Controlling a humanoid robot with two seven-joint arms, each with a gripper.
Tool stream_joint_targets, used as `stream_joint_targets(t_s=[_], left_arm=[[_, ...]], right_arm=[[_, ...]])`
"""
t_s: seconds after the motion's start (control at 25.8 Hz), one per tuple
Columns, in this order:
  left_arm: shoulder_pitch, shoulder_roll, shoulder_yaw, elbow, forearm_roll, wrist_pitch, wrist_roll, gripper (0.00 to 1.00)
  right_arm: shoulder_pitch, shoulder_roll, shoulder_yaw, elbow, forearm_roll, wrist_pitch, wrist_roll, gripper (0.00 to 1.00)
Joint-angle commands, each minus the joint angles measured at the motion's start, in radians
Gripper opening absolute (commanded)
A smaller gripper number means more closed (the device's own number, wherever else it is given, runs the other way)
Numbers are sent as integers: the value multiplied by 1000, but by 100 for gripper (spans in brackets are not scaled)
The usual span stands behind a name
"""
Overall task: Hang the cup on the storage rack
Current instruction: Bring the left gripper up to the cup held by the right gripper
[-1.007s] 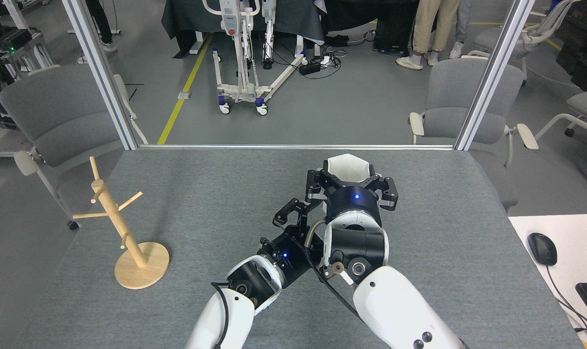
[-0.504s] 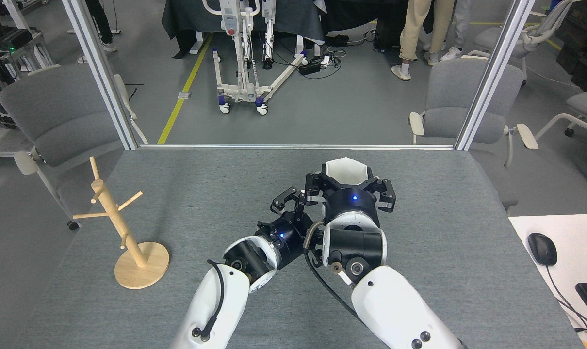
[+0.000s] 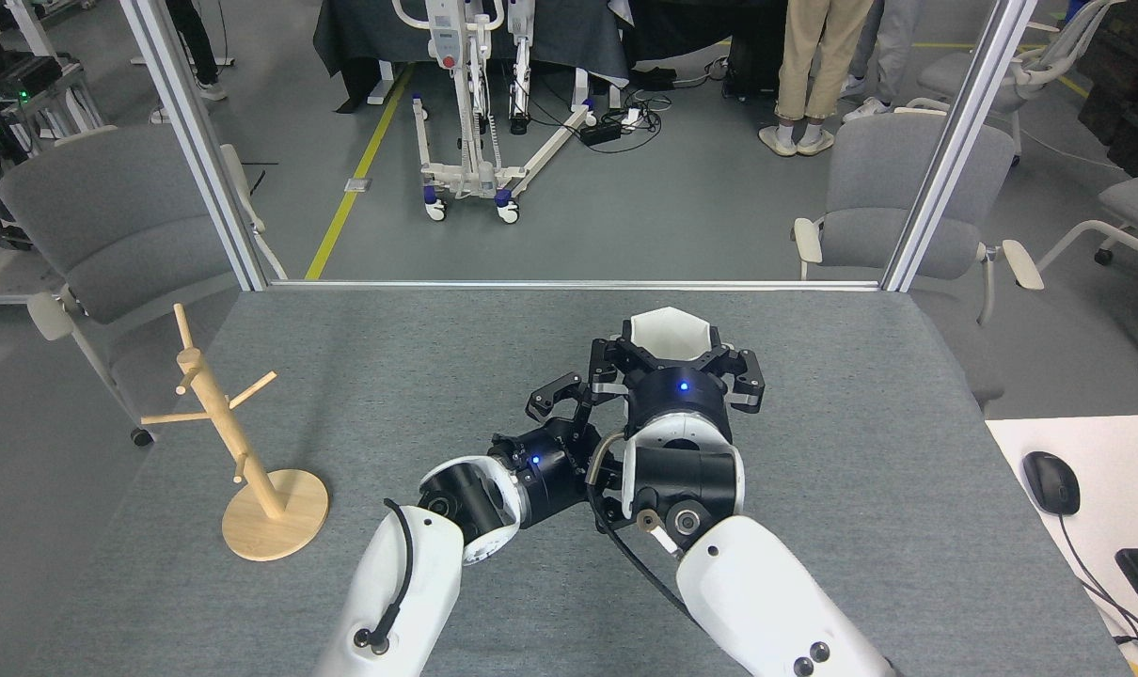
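One white cup [image 3: 671, 335] (hexagonal rim), matte, faceted, upright.

white cup [image 3: 671, 333], pale wooden rack [image 3: 235, 442], speckled grey table [image 3: 437, 348], seemingly black fingers [image 3: 552, 399].

Setting was a robotics lab: grey felt-covered table [image 3: 437, 357] framed by aluminium posts [image 3: 193, 141], wheeled lift stand [image 3: 470, 103], floor cables [image 3: 616, 118], yellow floor tape [image 3: 357, 169], office chairs [image 3: 898, 197].
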Motion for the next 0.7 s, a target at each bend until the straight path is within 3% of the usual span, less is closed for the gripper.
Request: stream_joint_targets(t_s=[0.0, 0.35, 0.66], left_arm=[[-20, -7, 0, 4, 1, -10, -33, 99], [-92, -31, -1, 59, 18, -16, -83, 99], [-172, -33, -6, 164, 176, -48, -222, 99]], right_arm=[[0, 10, 2, 2, 0, -1, 0, 21], [5, 14, 2, 13, 1, -1, -2, 21], [20, 26, 7, 19, 6, -1, -6, 21]])
